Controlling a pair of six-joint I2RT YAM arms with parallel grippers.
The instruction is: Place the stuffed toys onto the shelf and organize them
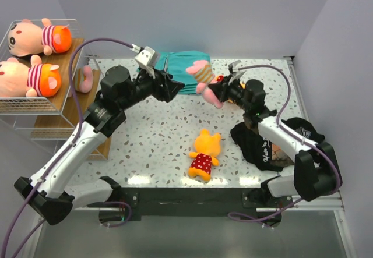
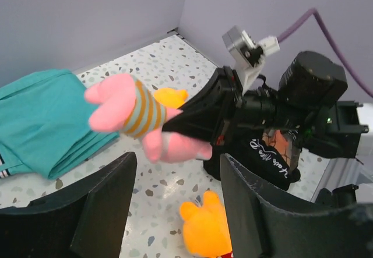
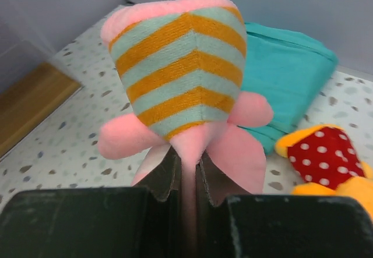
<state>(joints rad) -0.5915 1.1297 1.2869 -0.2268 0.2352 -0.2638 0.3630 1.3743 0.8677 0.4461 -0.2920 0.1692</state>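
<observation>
Over the table (image 1: 157, 141), pinches striped pink toy (image 3: 180, 60) in right gripper (image 3: 186, 173); holds left gripper (image 2: 178, 176) spread, near it.

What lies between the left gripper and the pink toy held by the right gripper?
Nothing solid: the left gripper faces the pink toy across open air, with the speckled table and teal cloth below. The left wrist view shows this.
</observation>
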